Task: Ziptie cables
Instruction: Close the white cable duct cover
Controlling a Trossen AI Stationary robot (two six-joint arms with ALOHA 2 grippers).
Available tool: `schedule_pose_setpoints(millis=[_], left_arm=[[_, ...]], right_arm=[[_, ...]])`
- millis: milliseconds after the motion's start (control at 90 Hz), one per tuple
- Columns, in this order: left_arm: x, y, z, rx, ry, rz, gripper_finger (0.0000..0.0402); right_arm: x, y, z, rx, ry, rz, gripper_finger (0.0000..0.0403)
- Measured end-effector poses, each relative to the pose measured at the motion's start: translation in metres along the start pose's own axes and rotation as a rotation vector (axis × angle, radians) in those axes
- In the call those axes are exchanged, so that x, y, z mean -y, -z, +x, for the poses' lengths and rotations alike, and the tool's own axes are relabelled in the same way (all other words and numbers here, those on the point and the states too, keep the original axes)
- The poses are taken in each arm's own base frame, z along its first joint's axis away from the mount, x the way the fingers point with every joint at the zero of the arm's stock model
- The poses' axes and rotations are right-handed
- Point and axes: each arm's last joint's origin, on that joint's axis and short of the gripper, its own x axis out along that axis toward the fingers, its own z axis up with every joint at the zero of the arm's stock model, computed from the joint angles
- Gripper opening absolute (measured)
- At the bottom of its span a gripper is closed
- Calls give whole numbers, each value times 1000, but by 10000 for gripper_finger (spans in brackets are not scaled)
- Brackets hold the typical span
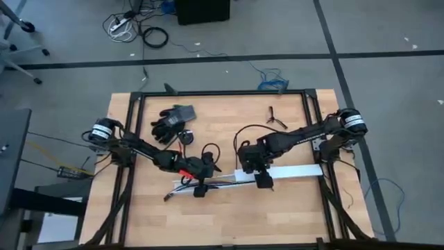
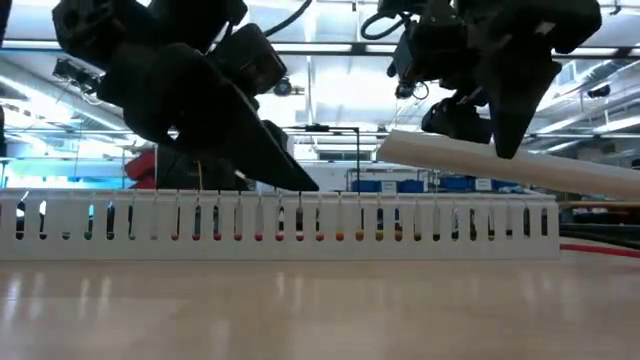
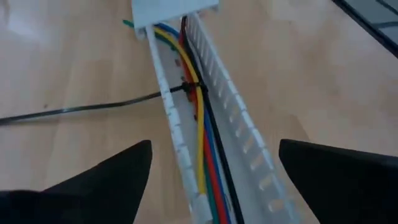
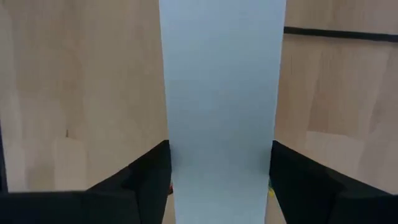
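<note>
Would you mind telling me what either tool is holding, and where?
The right tool grips the white cover strip across its width; the left tool holds nothing.

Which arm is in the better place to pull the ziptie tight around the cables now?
Probably the left. Its open hand hovers over the channel, facing the ziptie looped around the cables. The right hand is occupied, shut on the white cover strip.

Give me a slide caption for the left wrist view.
Open left gripper hovers above coloured cables in the slotted channel, ziptie looped around them.
</note>
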Motion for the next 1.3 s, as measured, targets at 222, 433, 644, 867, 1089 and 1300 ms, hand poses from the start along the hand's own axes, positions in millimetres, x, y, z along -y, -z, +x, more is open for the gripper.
schedule_pose_setpoints(millis=[222, 433, 644, 867, 1089, 1300], left_arm=[[0, 3, 2, -16, 6, 0, 349], [1, 11, 8, -53, 41, -31, 349], [0, 13, 8, -65, 10, -29, 349], [0, 15, 8, -91, 8, -26, 326], [0, 18, 7, -135, 5, -29, 299], [0, 18, 7, -134, 5, -27, 291]], right_arm=[[-1, -2, 0, 21, -8, -3, 233], [-1, -2, 0, 20, -8, -3, 232], [0, -2, 1, 14, -9, -6, 233], [2, -3, 17, -37, -5, -34, 235], [3, -3, 19, -38, 13, -43, 234], [7, -3, 19, -50, 26, -28, 235]])
